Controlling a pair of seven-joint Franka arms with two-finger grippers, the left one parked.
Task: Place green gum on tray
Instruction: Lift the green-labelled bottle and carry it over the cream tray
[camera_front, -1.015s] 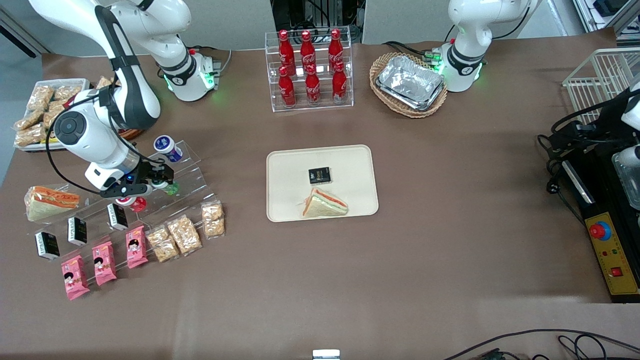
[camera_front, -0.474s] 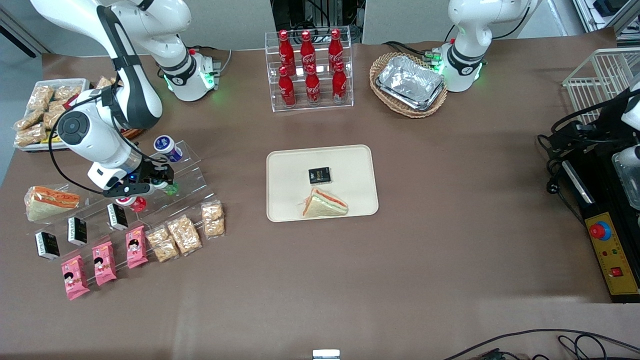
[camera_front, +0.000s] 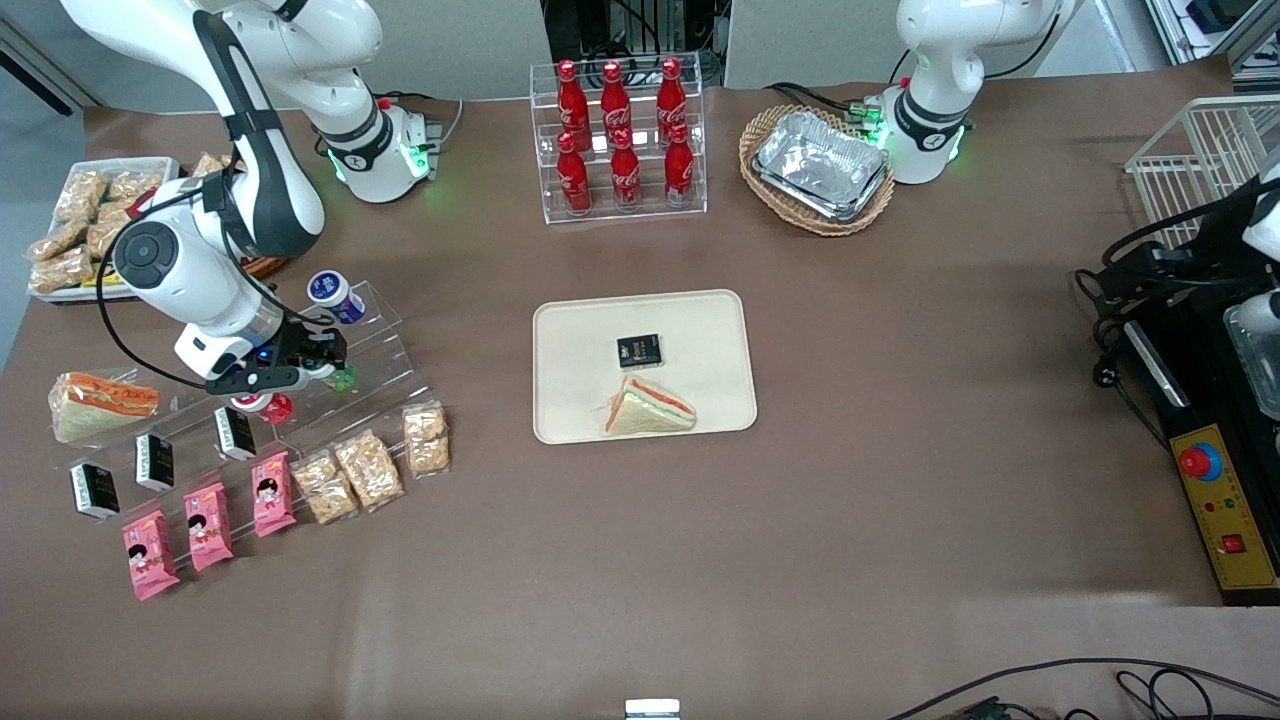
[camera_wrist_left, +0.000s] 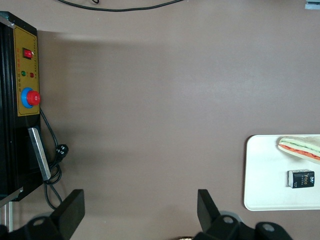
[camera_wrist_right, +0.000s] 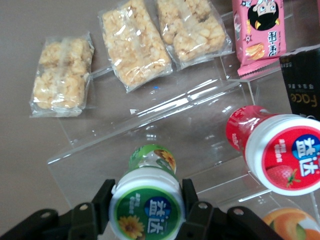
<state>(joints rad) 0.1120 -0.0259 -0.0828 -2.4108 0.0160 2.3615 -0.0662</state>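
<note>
Tool (camera_wrist_right: 146, 205) is clamping the green gum (camera_wrist_right: 146, 202) w/ both fingers (camera_wrist_right: 102, 197) pressing against its white lid, over the clear acrylic stand (camera_front: 370, 345) at the working arm's end of the counter (camera_front: 640, 560). Red gum bottle (camera_wrist_right: 277, 147) is lying just beside the green gum, nearer the front camera. Blue gum bottle (camera_front: 335, 296) is sitting at approx. 12 o'clock from the tool in the front view. Tray (camera_front: 570, 400) is resting mid-counter, well apart at approx. 3 o'clock, carrying a sandwich (camera_front: 648, 408) and a black packet (camera_front: 638, 350).
</note>
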